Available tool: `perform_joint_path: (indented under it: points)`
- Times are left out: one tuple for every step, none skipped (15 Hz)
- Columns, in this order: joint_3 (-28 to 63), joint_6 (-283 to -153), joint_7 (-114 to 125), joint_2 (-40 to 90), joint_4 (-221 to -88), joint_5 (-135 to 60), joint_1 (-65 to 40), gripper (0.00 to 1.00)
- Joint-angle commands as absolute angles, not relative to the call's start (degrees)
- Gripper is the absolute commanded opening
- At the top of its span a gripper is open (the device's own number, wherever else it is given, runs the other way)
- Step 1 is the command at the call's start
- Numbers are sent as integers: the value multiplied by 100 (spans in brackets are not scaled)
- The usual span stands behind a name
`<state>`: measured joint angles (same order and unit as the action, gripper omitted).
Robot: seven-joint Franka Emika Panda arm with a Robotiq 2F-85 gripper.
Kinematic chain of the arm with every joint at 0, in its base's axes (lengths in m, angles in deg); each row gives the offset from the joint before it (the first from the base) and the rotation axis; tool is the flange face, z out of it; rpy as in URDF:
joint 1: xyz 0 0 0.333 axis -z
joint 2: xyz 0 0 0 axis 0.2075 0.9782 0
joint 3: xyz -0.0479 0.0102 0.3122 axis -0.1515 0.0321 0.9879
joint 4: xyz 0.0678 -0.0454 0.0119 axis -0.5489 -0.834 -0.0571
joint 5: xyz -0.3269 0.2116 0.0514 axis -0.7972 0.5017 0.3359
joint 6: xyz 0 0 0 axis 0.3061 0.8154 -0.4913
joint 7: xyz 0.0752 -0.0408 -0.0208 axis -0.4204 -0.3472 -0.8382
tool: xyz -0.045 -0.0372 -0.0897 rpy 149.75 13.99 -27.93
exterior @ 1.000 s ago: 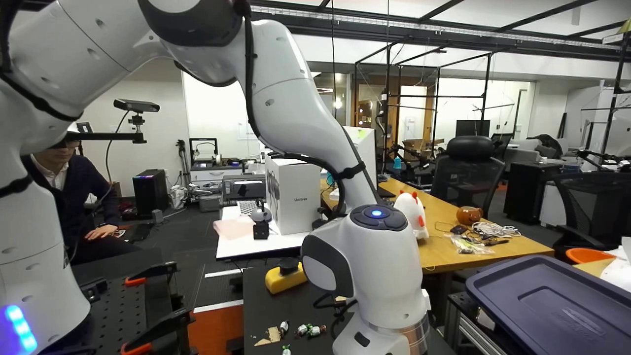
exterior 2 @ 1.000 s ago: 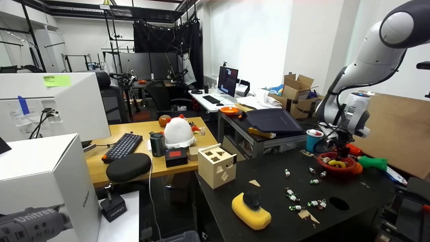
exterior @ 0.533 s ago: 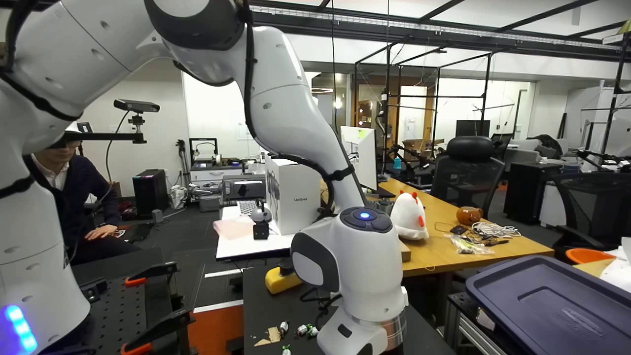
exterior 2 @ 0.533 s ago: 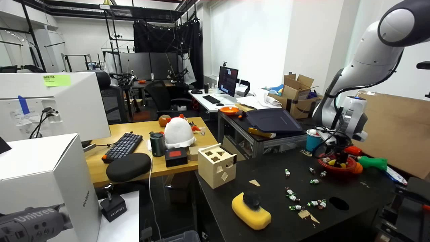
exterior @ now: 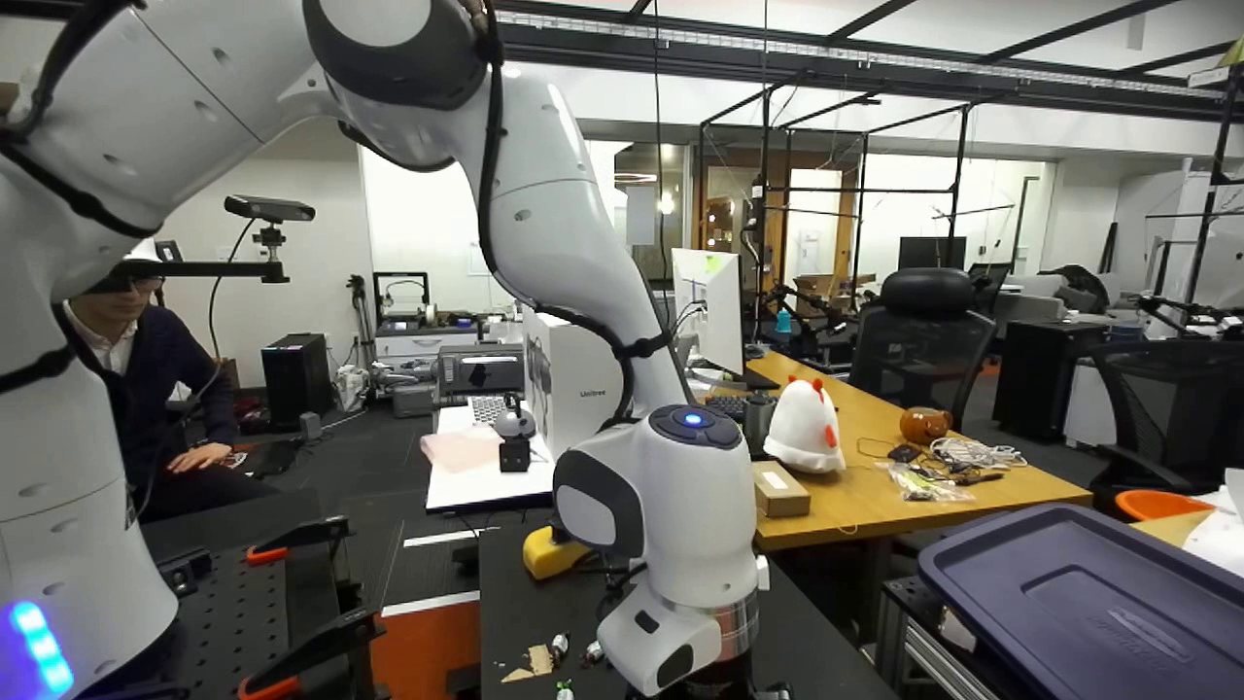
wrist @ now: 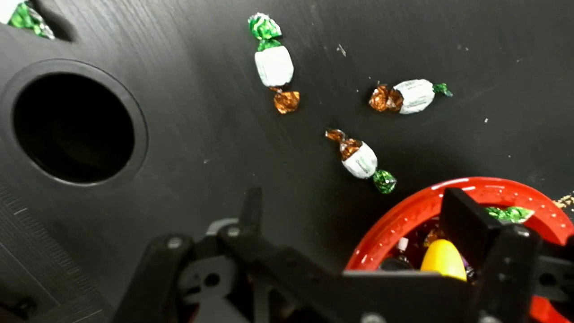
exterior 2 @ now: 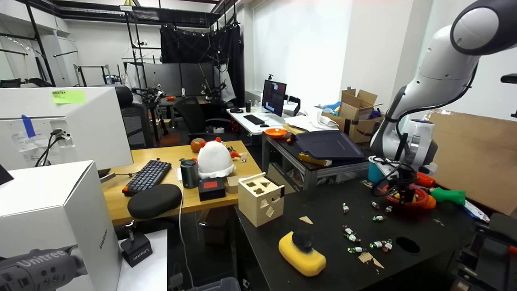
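Note:
My gripper (wrist: 357, 206) stands open in the wrist view, its black fingers wide apart with nothing between them. One finger (wrist: 466, 224) overlaps the red bowl (wrist: 385, 229) from the camera's side; whether it touches is unclear. Inside the bowl are a yellow rounded piece (wrist: 444, 255), a green wrapper (wrist: 509, 213) and dark items, partly hidden. Wrapped candies lie on the black table: one candy (wrist: 360, 161) close to the bowl's rim, another candy (wrist: 416, 96) beyond it, a third candy (wrist: 274, 67) to the left. An exterior view has the gripper (exterior 2: 404, 192) over the bowl (exterior 2: 422, 200).
Beside the bowl are a blue cup (exterior 2: 375, 173) and a green-handled object (exterior 2: 448, 195). A round hole (wrist: 74, 128) opens in the tabletop. Several more candies (exterior 2: 351, 237) are scattered there, with a yellow block (exterior 2: 301, 258) and a wooden shape box (exterior 2: 258, 206) farther along.
The arm has shifted left in both exterior views. Its hand now covers the bowl's left part and some of the blue cup. The candies on the table have stayed put.

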<state>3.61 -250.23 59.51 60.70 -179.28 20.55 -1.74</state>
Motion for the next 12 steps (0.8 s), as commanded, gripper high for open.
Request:
perform_joint_path:
  points:
    - [126,-24841,6707,6109,-18027,1875,-443,100]
    - [125,-24827,6831,6150,-18004,1853,-402,100]
    - [115,-24804,6956,6180,-17998,1823,-373,100]
    - [61,-24842,7123,6235,-18002,1797,-393,100]
    - [42,-24863,7211,6273,-17989,1782,-364,100]
    - [-19,-24882,7320,6324,-17970,1745,-360,100]
    - [-81,-24876,7416,6360,-17952,1705,-354,100]
    - [-140,-24868,7506,6378,-17948,1651,-360,100]
    - [-190,-24885,7607,6402,-17937,1595,-372,100]
    - [-220,-24888,7687,6414,-17925,1534,-368,100]
    - [-257,-24891,7776,6437,-17908,1471,-380,100]
    - [-257,-24887,7831,6456,-17877,1414,-367,100]
